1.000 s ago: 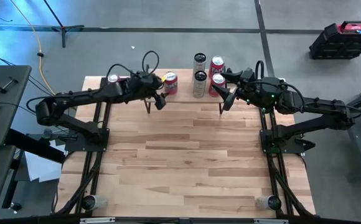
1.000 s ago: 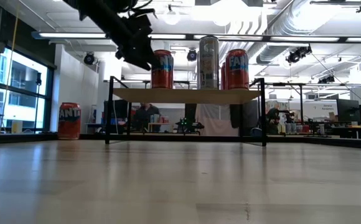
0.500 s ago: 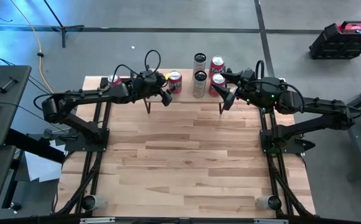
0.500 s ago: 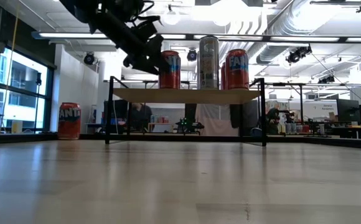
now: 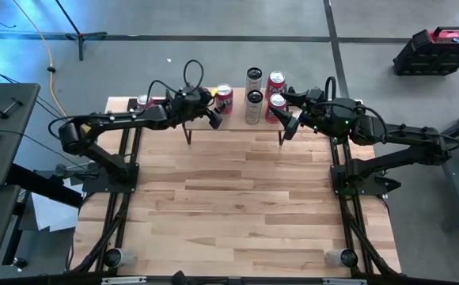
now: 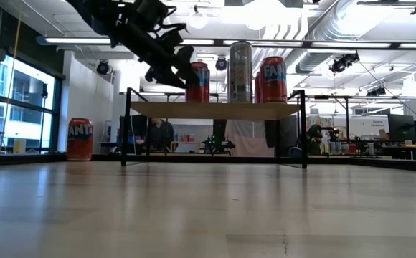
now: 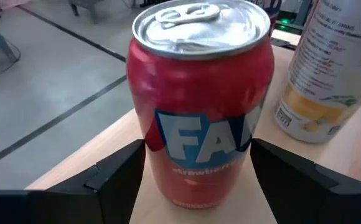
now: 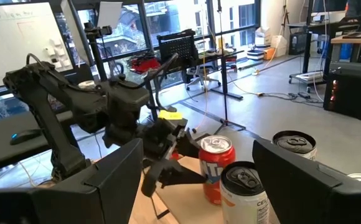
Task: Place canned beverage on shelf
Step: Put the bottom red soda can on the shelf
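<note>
A red canned beverage [image 7: 199, 106] stands upright at the left part of the shelf [image 6: 215, 109], with my left gripper [image 5: 215, 111] part open against it. The shelf, a light plank on thin black legs at the table's far edge, also bears two silver cans [image 5: 253, 107] and two red cans [image 5: 277, 104]. My right gripper [image 5: 287, 123] hovers open at the shelf's right end, beside the nearer red can, with nothing between its fingers. My left gripper pushes against the can's side wall [image 7: 149, 149] with the tips of its two parted fingers, below the can's middle. The fingers come from the table's left, slanting a little downward. The can is upright, its base resting on the plank.
Another red can [image 6: 79, 138] stands on the table left of the shelf, near the far edge. The nearer silver can [image 7: 330, 68] stands close to the right of the pushed can. The wide wooden tabletop [image 5: 237, 206] stretches in front of the shelf.
My left gripper has pushed the red can toward the shelf's back edge and a little right, sinking slightly and tipping further downward. The can has stayed upright. My right gripper has kept still.
</note>
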### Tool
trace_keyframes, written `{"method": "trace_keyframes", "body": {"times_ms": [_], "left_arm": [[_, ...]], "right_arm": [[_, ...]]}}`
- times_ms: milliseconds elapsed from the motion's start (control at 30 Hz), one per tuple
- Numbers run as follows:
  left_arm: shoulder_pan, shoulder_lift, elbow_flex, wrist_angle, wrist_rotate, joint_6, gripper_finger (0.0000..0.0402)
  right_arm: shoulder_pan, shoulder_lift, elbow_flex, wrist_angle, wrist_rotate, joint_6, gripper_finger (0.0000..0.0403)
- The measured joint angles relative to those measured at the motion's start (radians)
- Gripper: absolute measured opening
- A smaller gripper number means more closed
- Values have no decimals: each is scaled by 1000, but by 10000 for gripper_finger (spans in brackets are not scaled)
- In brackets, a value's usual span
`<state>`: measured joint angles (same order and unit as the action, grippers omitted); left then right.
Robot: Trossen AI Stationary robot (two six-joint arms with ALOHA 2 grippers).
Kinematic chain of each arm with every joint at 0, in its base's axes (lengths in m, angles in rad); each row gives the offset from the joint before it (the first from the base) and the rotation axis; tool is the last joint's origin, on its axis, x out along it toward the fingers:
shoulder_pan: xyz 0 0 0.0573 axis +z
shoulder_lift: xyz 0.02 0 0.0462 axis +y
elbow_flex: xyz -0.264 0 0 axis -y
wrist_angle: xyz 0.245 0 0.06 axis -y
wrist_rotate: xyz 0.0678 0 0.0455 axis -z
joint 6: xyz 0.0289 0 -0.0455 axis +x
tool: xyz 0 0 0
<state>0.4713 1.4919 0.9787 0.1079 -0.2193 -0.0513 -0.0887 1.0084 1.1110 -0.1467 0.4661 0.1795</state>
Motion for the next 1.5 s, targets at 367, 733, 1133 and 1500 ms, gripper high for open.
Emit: {"method": "trace_keyframes", "body": {"times_ms": [367,733,1133,1500], "left_arm": [[-1,40,0,63,-43,-24,279],[8,39,0,113,-98,-26,279],[7,89,0,147,-81,-52,279],[7,89,1,187,-130,-73,279]], "right_arm": [[0,0,0,0,-2,4,287],[0,0,0,1,-2,4,287],[0,0,0,2,-2,31,287],[0,0,0,2,-2,31,287]]}}
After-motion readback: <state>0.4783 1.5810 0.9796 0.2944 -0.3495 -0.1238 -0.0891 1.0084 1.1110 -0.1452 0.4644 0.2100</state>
